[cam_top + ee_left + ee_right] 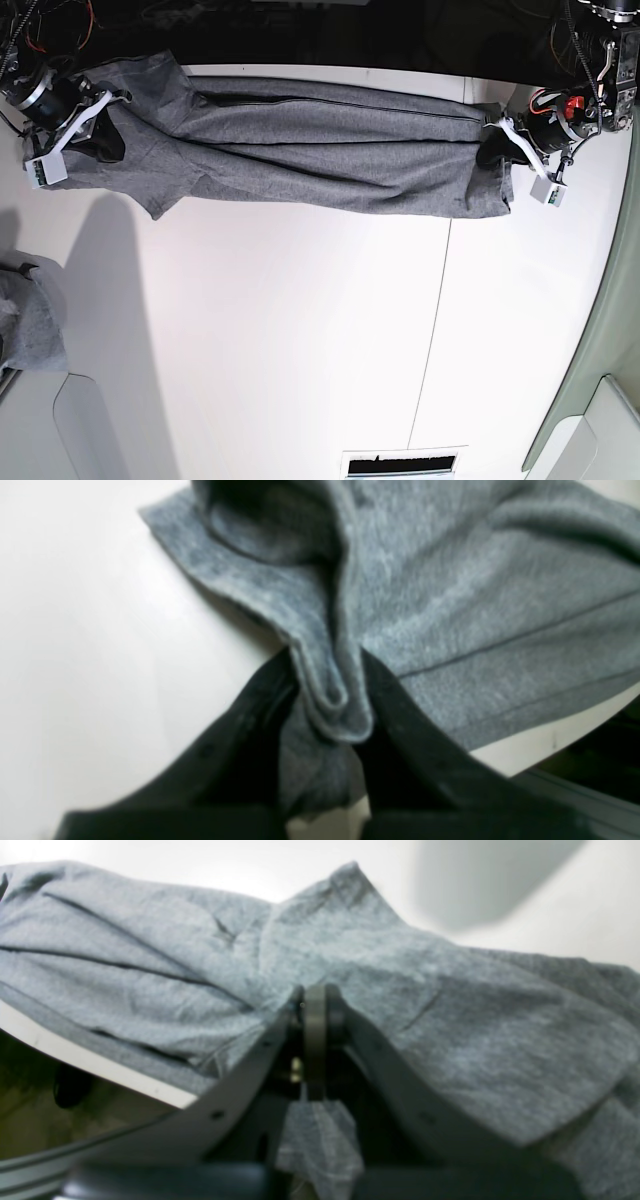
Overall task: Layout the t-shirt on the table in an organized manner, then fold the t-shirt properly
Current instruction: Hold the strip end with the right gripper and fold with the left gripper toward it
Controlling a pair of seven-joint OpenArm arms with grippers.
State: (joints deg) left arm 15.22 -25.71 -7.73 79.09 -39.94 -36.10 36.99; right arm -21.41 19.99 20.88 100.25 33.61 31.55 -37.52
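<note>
Your left end effector (327, 700) clamped on a hem fold of the t-shirt (330, 150), your right end effector (315, 1005) shut empty above its other end, shirt stretched along the worktop's (300, 340) far edge

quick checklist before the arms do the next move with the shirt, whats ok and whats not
1. Left hand shut on a bunched fold of the t-shirt: ok.
2. Right hand pinching the fabric: not ok, it is shut with no cloth between its fingers.
3. Shirt stretched across the far side of the table: ok.
4. Shirt laid flat: not ok, long folds run along its length and it is bunched narrow.
5. Far edge fully on the table: cannot tell, it lies right at the rim.
6. Small grey cloth bundle apart from the shirt: ok.
</note>
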